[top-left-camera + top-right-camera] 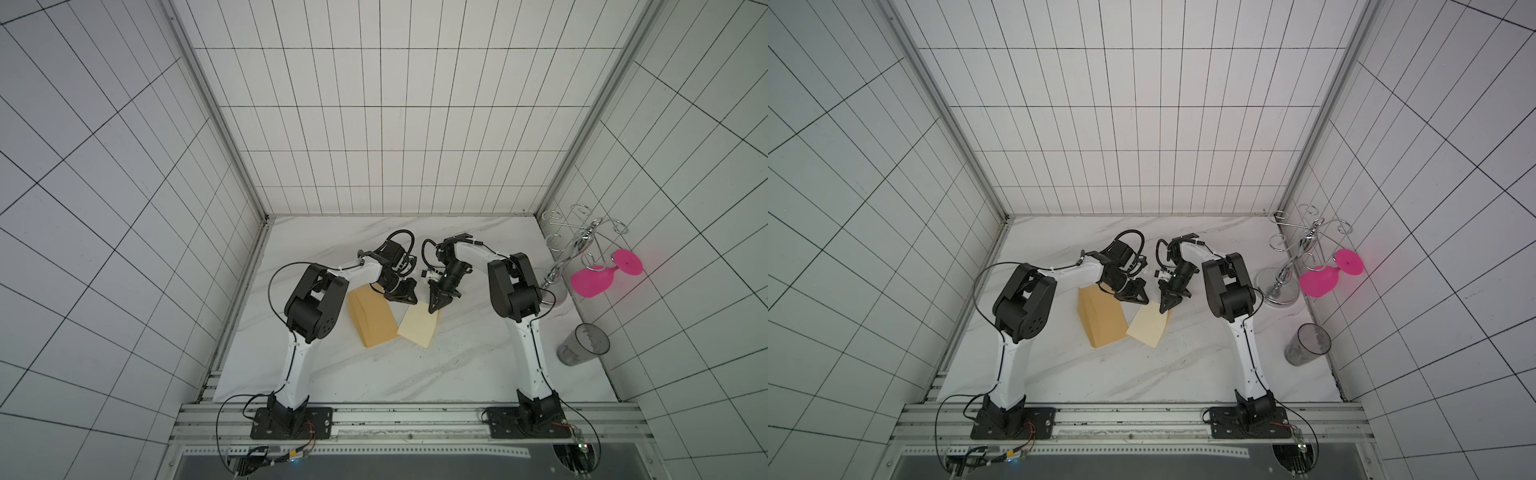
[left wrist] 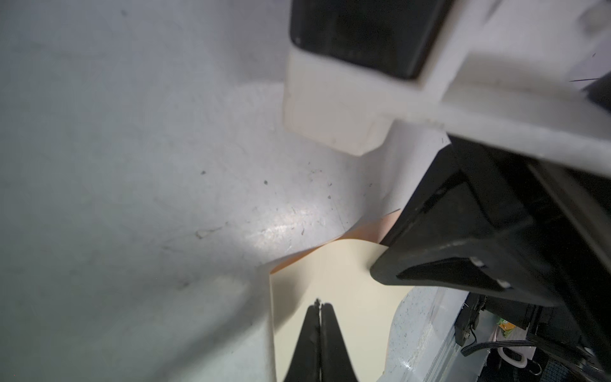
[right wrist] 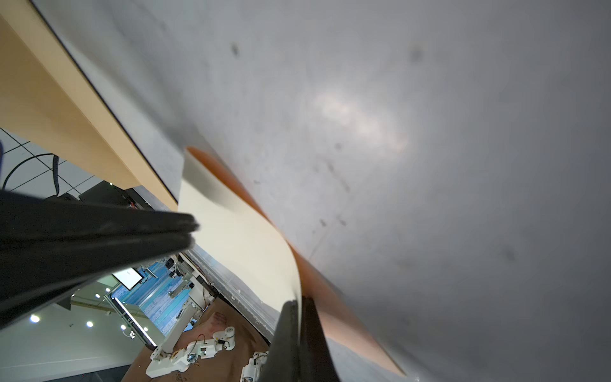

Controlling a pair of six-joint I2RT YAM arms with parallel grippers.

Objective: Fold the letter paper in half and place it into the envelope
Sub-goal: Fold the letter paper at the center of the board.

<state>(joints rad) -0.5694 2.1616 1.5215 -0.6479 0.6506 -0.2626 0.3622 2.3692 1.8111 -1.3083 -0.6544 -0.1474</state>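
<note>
Now the letter paper (image 1: 419,330) lies on the desk (image 1: 374,374) just beside the envelope (image 1: 372,318). The right tool (image 3: 301,300) pinches its curled-up far corner, and the left tool (image 2: 319,305) is fully closed on nothing above it.

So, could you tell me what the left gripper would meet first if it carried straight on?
Probably the letter paper, curled up just ahead of the left gripper and its shut tips, though depth is unclear.
</note>
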